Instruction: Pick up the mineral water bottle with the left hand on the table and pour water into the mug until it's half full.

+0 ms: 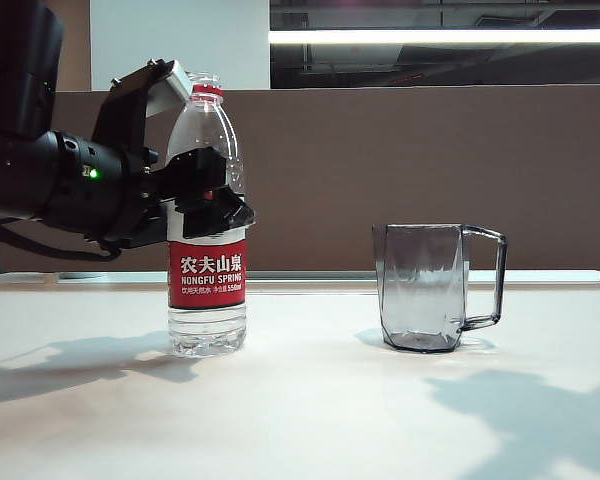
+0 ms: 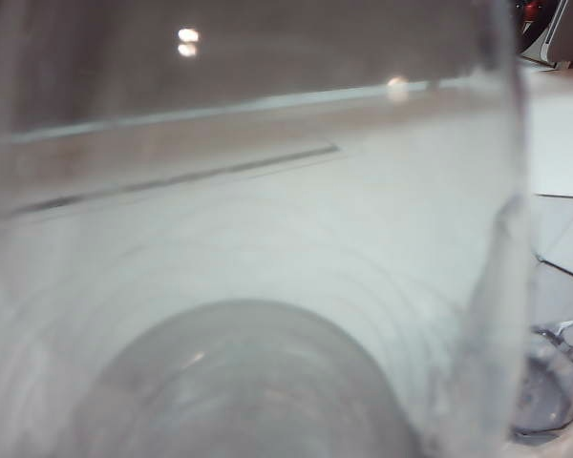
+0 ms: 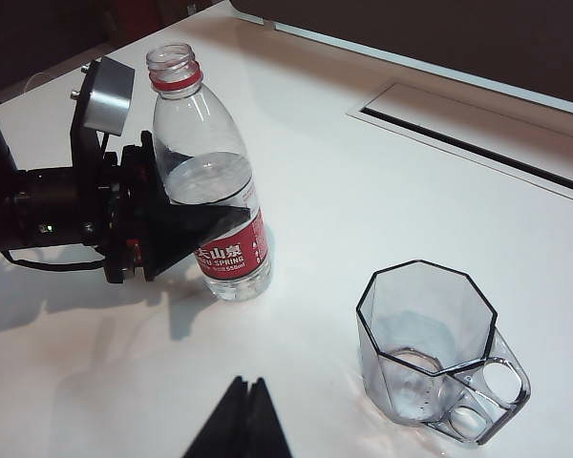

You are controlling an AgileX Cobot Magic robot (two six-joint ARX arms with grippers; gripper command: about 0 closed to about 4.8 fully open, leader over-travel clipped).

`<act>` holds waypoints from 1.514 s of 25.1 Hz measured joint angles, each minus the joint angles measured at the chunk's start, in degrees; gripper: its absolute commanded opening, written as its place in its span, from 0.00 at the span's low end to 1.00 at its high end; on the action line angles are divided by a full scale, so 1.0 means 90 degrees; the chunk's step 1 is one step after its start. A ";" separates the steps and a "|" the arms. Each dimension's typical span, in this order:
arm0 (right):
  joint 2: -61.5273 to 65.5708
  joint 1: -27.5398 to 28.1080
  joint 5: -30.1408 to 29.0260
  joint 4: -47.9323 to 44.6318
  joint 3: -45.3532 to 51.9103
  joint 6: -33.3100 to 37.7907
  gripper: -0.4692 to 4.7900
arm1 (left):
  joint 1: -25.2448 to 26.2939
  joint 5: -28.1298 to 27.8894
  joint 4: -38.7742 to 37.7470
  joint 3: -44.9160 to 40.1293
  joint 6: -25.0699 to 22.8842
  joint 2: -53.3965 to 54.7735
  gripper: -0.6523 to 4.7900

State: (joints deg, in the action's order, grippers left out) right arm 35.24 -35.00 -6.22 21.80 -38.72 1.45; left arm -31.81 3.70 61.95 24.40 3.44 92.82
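on the surface (image 1: 310, 420), left of the mug (image 1: 425, 287), the uncapped bottle (image 1: 207, 290) stands upright; left claw (image 1: 208, 195) brackets its body for lifting, grip unconfirmed. right claw (image 3: 241, 420) hangs shut, clear.

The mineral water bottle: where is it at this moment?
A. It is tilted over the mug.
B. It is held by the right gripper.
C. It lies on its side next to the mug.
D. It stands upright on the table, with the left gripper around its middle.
D: the mineral water bottle stands upright with its base on the table, the left gripper is around its body above the label, and the mug stands apart from it.
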 measured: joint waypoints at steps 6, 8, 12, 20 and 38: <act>0.0000 0.0000 0.0002 0.0000 0.0000 0.0000 0.07 | 0.0000 0.0002 0.0000 0.0000 0.0002 0.0000 0.49; 0.0000 0.0000 0.0000 0.0000 0.0000 0.0000 0.07 | 0.0000 0.0002 -0.0002 0.0000 0.0005 0.0000 0.45; 0.0000 0.0000 0.0000 0.0000 0.0000 0.0000 0.07 | 0.0000 -0.0002 -0.0007 0.0000 -0.0005 0.0002 0.45; 0.0000 0.0000 0.0000 0.0000 0.0000 0.0000 0.07 | 0.0000 -0.0002 0.0000 0.0007 -0.0022 0.0002 0.45; 0.0000 0.0000 0.0002 0.0000 0.0000 0.0000 0.07 | 0.0000 0.0002 -0.1654 0.2217 -0.0743 0.0413 0.45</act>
State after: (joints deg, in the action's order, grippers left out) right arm 35.24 -35.00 -6.20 21.80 -38.72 1.45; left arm -31.81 3.73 47.07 44.36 -3.25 96.53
